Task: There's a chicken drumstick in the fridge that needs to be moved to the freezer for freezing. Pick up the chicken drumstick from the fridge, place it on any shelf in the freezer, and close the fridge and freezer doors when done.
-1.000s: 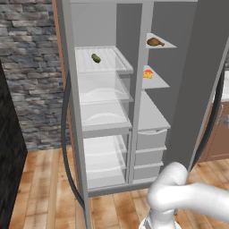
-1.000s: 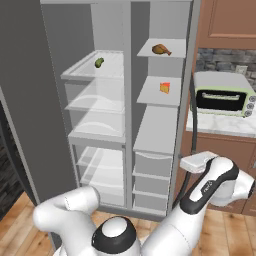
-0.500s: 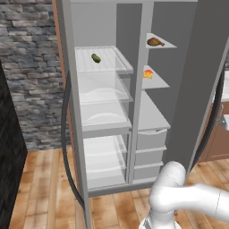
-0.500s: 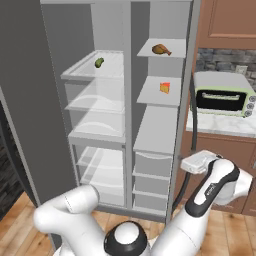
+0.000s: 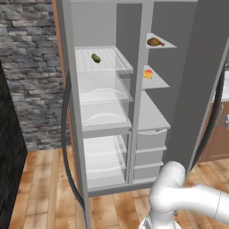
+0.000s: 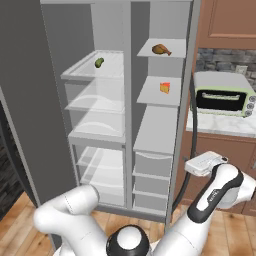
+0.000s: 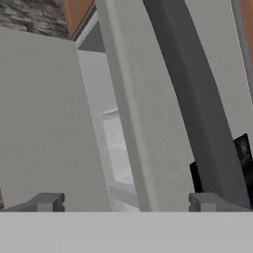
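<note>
The chicken drumstick (image 5: 154, 42) (image 6: 161, 49) lies on the top shelf of the fridge's right-hand compartment. Both tall grey doors stand wide open: the left door (image 6: 25, 100) and the right door (image 5: 201, 89). The left-hand compartment (image 5: 103, 89) holds several white shelves. My hand (image 6: 205, 164) hangs low at the right, beside the right door's edge with its long dark handle. In the hand view my gripper (image 7: 126, 202) is open with nothing between its fingertips, facing that door edge (image 7: 148, 123) close up.
A wedge of cheese (image 5: 147, 74) (image 6: 164, 87) sits on the shelf below the drumstick. A small green vegetable (image 5: 96, 57) (image 6: 99, 62) rests on the left compartment's top shelf. A toaster oven (image 6: 220, 95) stands on the counter (image 6: 225, 125) right of the fridge. A stone wall (image 5: 31, 67) is on the left.
The arm's lower links have turned a little; my hand has drifted slightly by the right door's edge. Drumstick, doors and gripper opening are unchanged.
</note>
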Robot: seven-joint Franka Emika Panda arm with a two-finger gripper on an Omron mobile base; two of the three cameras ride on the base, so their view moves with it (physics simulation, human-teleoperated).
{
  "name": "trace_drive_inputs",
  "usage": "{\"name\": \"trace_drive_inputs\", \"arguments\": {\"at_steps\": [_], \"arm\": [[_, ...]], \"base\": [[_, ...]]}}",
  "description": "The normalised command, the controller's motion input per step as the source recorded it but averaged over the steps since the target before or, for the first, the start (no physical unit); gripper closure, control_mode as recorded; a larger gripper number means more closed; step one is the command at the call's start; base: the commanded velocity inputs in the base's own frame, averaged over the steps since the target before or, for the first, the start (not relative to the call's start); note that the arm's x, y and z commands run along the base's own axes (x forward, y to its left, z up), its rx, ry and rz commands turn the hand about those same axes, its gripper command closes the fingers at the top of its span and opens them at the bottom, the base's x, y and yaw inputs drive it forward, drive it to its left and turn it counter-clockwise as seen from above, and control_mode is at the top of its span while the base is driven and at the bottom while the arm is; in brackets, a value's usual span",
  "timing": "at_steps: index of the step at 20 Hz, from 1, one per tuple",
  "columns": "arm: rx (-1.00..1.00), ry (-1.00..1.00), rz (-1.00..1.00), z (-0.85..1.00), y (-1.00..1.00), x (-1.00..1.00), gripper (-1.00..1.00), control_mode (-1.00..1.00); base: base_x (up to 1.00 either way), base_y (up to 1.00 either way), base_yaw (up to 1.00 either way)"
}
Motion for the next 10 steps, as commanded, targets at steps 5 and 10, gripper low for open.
{"name": "trace_drive_inputs", "arguments": {"at_steps": [5, 10], "arm": [[0.00, -0.01, 0.00, -0.07, -0.20, 0.27, -1.00, -1.00], [0.00, 0.00, 0.00, -0.18, -0.10, 0.63, -1.00, -1.00]], "base": [[0.00, 0.00, 0.00], [0.00, 0.00, 0.00]]}}
